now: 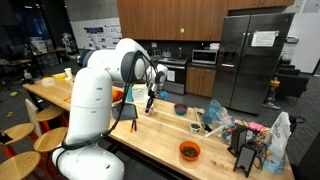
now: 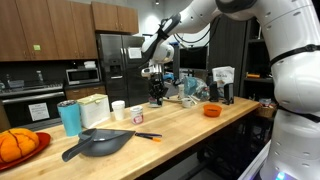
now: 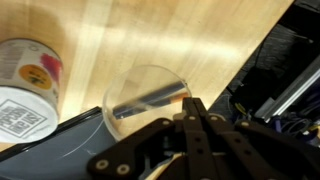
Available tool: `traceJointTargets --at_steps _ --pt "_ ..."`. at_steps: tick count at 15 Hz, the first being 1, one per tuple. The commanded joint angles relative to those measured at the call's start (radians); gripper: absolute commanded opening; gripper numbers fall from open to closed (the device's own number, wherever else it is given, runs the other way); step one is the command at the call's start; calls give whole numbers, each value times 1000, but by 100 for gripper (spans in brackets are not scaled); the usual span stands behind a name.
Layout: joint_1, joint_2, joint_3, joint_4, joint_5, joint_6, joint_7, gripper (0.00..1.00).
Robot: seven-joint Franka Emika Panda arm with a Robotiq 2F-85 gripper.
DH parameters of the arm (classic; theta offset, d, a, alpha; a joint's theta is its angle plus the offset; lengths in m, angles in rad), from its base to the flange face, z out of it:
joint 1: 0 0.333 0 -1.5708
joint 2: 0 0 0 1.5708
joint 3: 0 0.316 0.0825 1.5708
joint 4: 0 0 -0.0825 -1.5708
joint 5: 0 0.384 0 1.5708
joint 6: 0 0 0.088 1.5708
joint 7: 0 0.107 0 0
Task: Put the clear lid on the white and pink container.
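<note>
We see our end effector (image 3: 195, 105) pinched shut on the clear lid (image 3: 145, 93), white and pink container (image 3: 28, 85) to its left in the wrist view, wooden worktop (image 3: 200, 40) beneath

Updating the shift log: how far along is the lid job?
Done: the gripper looks shut on the clear lid at its rim. In hand: the lid hangs over the wooden counter. Left: the white and pink container sits off to the side, with no lid on it yet.

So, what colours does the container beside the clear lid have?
The container is white with a pink patch, best seen in the wrist view.
</note>
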Motion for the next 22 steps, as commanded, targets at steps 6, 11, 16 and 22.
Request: traceJointTargets --at_steps 6,11,16,22 --pt "76 47 32 -21 -154 289 26 0" --pt "93 21 48 -27 -211 344 43 0" --pt "98 -30 71 -63 -212 372 38 0" --pt "102 -79 87 -95 -207 388 31 0"
